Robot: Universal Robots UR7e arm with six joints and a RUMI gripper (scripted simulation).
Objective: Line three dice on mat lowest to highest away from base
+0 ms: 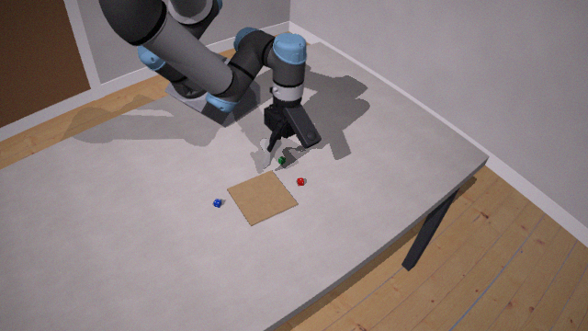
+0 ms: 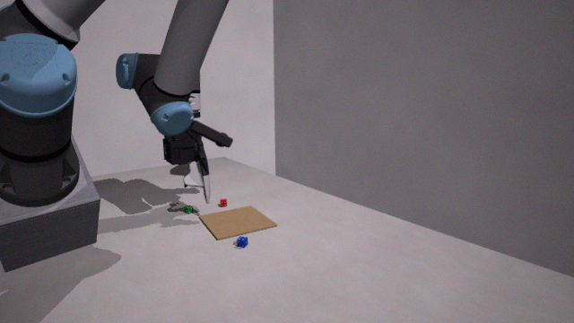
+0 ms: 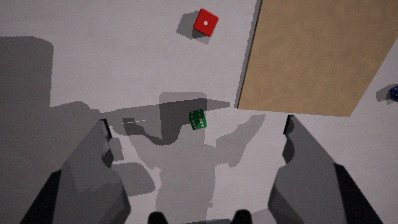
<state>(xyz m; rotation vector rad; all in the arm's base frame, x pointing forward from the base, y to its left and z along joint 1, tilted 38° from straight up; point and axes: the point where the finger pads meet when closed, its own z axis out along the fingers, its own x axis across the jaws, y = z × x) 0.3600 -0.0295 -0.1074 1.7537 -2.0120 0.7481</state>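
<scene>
Looking at a black two-jaw gripper (image 1: 267, 158) (image 2: 196, 193) (image 3: 197, 118), spread wide, gripping nothing! Between its fingertips in the wrist frame, seeing a small green die (image 1: 281, 160) (image 2: 188, 209) (image 3: 198, 119), mid-frame. Over to a flat square tan mat (image 1: 262, 199) (image 2: 238, 222) (image 3: 315, 55), upper right there, with all dice off it. Spotting a small red die (image 1: 300, 182) (image 2: 223, 203) (image 3: 206, 23), upper centre, showing one pip; at the right edge, catching a small blue die (image 1: 217, 203) (image 2: 242, 242) (image 3: 394, 93), partly cut off.

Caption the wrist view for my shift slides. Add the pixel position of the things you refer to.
Open black claw (image 3: 197, 118) above a small green die (image 3: 198, 119), red die (image 3: 206, 22) beside the flat tan mat (image 3: 310, 60).
</scene>
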